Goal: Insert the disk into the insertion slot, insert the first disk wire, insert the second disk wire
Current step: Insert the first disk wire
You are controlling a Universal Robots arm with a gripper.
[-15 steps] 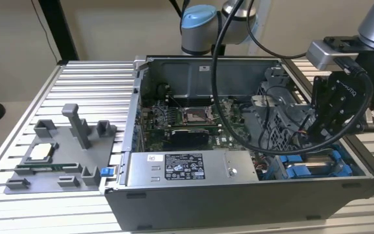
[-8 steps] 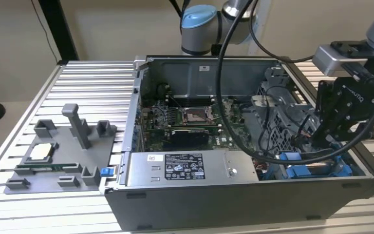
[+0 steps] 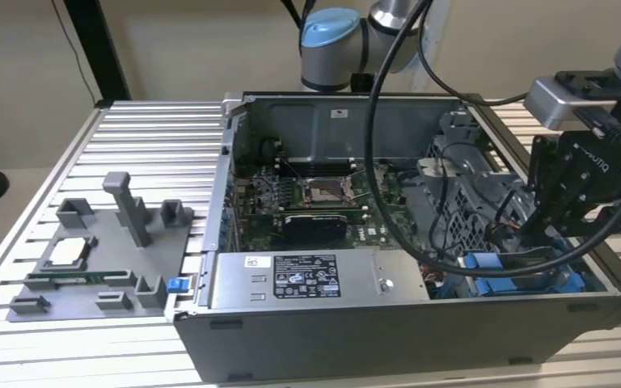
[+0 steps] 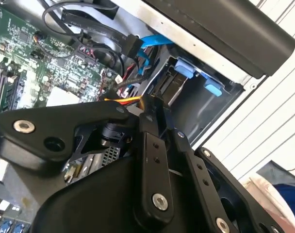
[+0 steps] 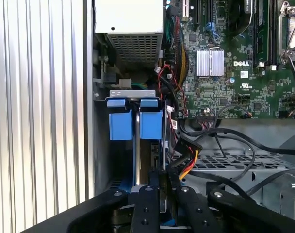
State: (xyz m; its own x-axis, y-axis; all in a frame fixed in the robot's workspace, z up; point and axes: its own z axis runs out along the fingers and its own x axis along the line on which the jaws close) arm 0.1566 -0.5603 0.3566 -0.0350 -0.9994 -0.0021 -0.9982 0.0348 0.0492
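The disk sits edge-on in the insertion slot, and the two blue tabs of its frame stand side by side. In the exterior view the blue frame lies at the case's front right corner. My black gripper hangs right over it. In both wrist views its fingers meet at the tip, shut on a disk wire. That wire is a black connector with yellow and red strands, held just beside the blue tabs.
The open case holds the green motherboard, a grey power-supply box with a white sticker and a perforated metal cage crossed by black cables. A grey fixture with parts lies on the ribbed table at the exterior view's left.
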